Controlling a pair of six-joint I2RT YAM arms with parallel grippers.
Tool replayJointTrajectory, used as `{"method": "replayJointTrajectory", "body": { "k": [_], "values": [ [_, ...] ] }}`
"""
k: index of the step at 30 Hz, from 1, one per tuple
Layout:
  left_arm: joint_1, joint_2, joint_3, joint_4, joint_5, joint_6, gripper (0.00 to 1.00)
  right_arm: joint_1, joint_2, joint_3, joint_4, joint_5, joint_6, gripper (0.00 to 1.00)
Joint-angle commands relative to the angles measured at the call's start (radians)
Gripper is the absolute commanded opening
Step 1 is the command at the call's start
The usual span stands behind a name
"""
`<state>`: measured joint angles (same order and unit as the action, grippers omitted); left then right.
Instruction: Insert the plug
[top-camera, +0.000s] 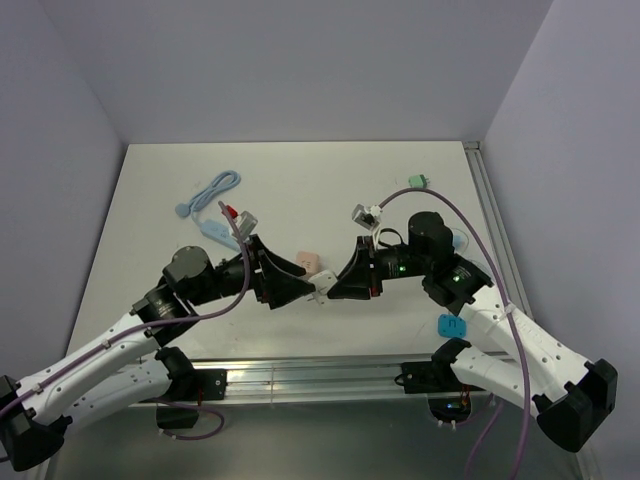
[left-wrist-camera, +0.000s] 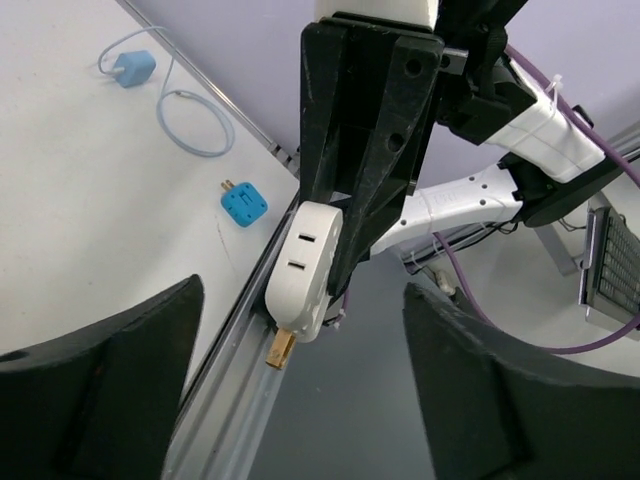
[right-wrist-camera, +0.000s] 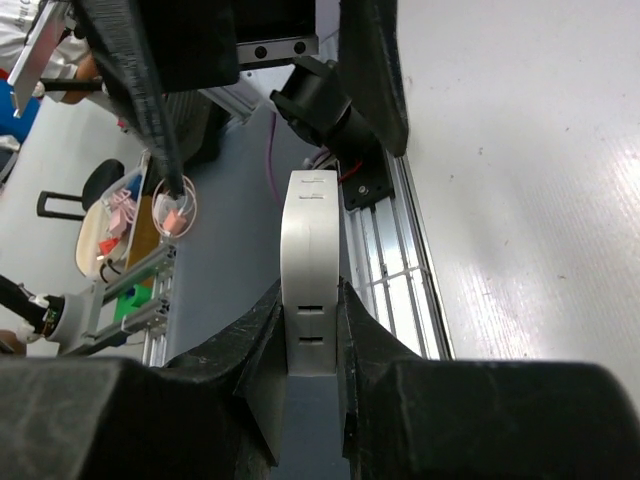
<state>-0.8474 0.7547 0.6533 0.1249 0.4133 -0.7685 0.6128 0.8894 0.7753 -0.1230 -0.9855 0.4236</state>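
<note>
Two wide-spread, empty fingers of the left gripper (left-wrist-camera: 302, 300) face the white adapter (left-wrist-camera: 303, 262), which the right gripper (right-wrist-camera: 310, 300) clamps above the near table (left-wrist-camera: 60, 200) edge. Its slots are empty, so insertion remains. Beyond, a blue plug (left-wrist-camera: 243, 204) lies on the table.
</note>
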Motion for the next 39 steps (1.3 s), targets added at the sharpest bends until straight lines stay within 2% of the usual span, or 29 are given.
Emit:
{"method": "replayJointTrajectory", "body": {
  "k": [1,2,7,15,17,18,19,21,22,25,30,39],
  "values": [
    [0.001,0.024,0.026,0.051,0.028,0.012,0.82,0.007,-0.037,-0.007,0.028,-0.001,0.035,0.0],
    [0.001,0.031,0.023,0.064,0.045,0.011,0.72,0.005,-0.037,-0.008,0.04,-0.007,0.041,0.0],
    [0.001,0.061,0.017,0.12,0.133,-0.002,0.63,0.004,-0.038,-0.01,0.083,-0.038,0.09,0.0],
    [-0.001,0.058,-0.003,0.176,0.159,-0.026,0.37,0.008,-0.006,-0.027,0.141,-0.068,0.132,0.0],
    [0.001,0.064,0.0,0.183,0.16,-0.032,0.16,0.008,0.002,-0.028,0.169,-0.071,0.147,0.0],
    [-0.001,0.072,0.006,0.185,0.16,-0.037,0.0,0.013,0.003,-0.025,0.175,-0.076,0.149,0.0],
    [0.001,0.075,0.008,0.185,0.16,-0.041,0.0,0.013,0.008,-0.024,0.177,-0.079,0.149,0.04],
    [-0.001,0.08,0.009,0.191,0.159,-0.049,0.0,0.018,0.011,-0.01,0.163,-0.074,0.139,0.2],
    [-0.001,0.078,0.009,0.19,0.141,-0.052,0.0,0.018,0.013,-0.005,0.151,-0.074,0.135,0.38],
    [-0.001,0.071,0.006,0.179,0.107,-0.057,0.0,0.022,0.017,0.005,0.145,-0.071,0.127,0.56],
    [-0.001,0.071,0.005,0.191,0.096,-0.074,0.0,0.038,0.042,0.013,0.177,-0.076,0.142,0.56],
    [-0.001,0.087,0.0,0.211,0.094,-0.083,0.0,0.073,0.088,0.032,0.243,-0.055,0.179,0.48]
  ]
}}
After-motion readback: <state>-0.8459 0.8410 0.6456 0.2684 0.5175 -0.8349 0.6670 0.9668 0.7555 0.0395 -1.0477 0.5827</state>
